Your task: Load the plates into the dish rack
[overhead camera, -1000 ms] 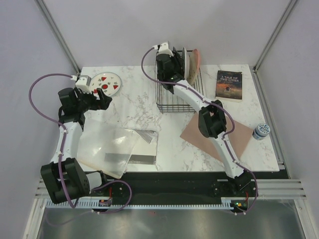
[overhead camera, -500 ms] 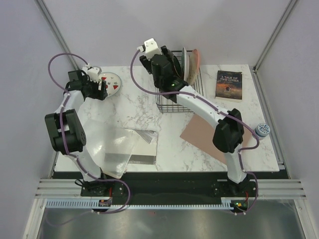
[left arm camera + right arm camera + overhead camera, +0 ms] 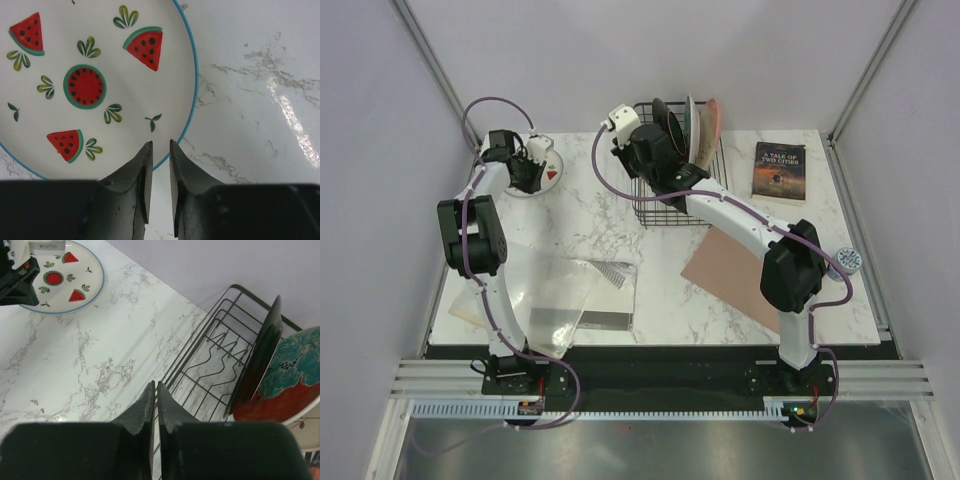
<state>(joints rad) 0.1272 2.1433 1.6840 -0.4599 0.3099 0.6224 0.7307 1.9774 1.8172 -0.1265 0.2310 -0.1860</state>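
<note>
A white plate with red watermelon marks lies flat at the table's back left. My left gripper stands over its near rim. The jaws are drawn in to a narrow gap that straddles the blue edge, one finger over the plate and one over the table. The black wire dish rack holds three plates upright at its far end: a dark brown one, a red one with a teal flower and a pale one behind. My right gripper hangs shut and empty above the rack's left rim.
A dark paperback book lies at the back right. A pinkish-brown mat sits right of centre, with a small tin by the right edge. A crumpled clear plastic bag covers the near left.
My left arm has reached back to the watermelon plate and drawn its jaws in from wide open. My right gripper has pulled left, away from the upright plates, and shut.
</note>
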